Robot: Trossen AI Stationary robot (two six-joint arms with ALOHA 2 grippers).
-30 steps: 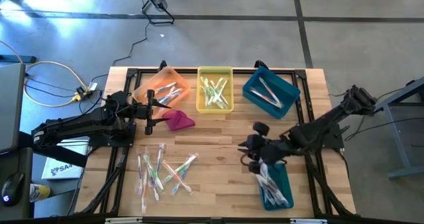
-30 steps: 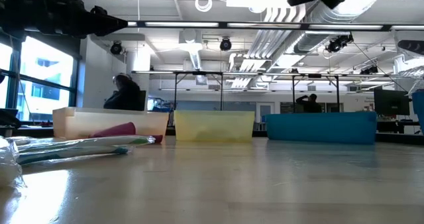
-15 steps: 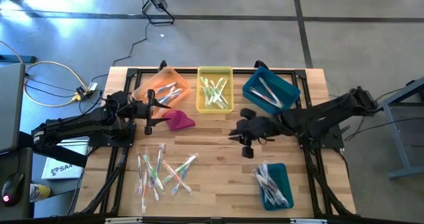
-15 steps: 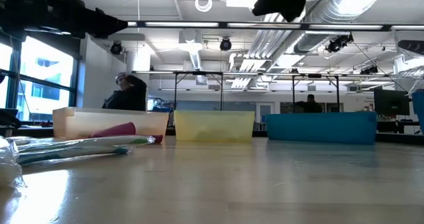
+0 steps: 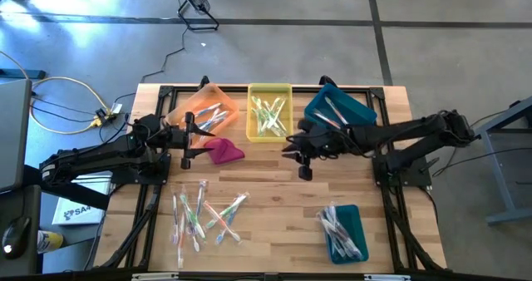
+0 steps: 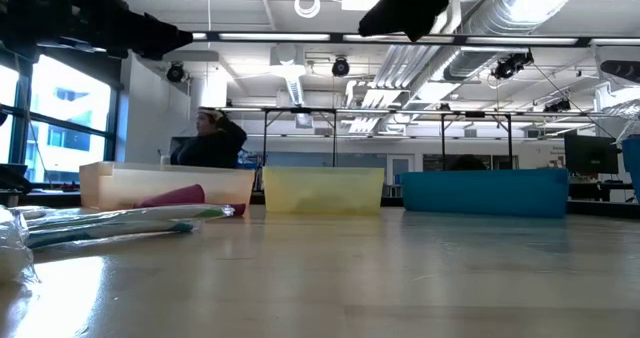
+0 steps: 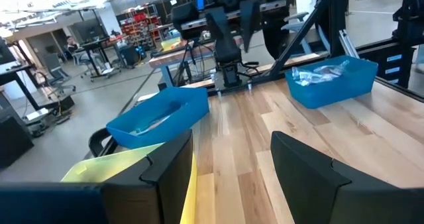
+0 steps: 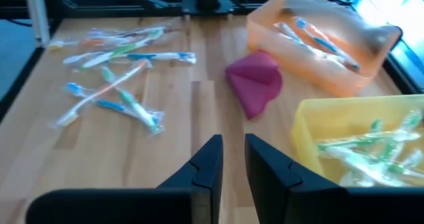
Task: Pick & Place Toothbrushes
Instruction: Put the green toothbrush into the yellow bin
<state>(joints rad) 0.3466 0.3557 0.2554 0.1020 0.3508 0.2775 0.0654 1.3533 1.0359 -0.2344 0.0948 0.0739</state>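
Note:
Loose toothbrushes (image 5: 204, 214) in clear wrappers lie flat on the wooden table near its near-left part; they also show in the right wrist view (image 8: 112, 71) and low view (image 6: 110, 223). More toothbrushes lie in the orange bin (image 5: 202, 110), yellow bin (image 5: 270, 110), blue bin (image 5: 339, 115) and the small teal bin (image 5: 345, 231). My right gripper (image 5: 289, 146) (image 8: 233, 161) hangs above the table's middle, beside the yellow bin, its fingers a narrow gap apart with nothing between them. My left gripper (image 5: 188, 141) (image 7: 232, 177) waits half open by the orange bin.
A magenta cloth lump (image 5: 223, 152) (image 8: 255, 85) lies on the table just near of the orange bin. Three bins line the far edge; the teal bin stands near-right. Bare wood lies between the pile and the teal bin. A person sits far behind the table (image 6: 212, 143).
My right gripper has swung from above the teal bin at the near right toward the table's far and left side, staying high, and now hangs by the yellow bin. The toothbrushes and bins have not moved.

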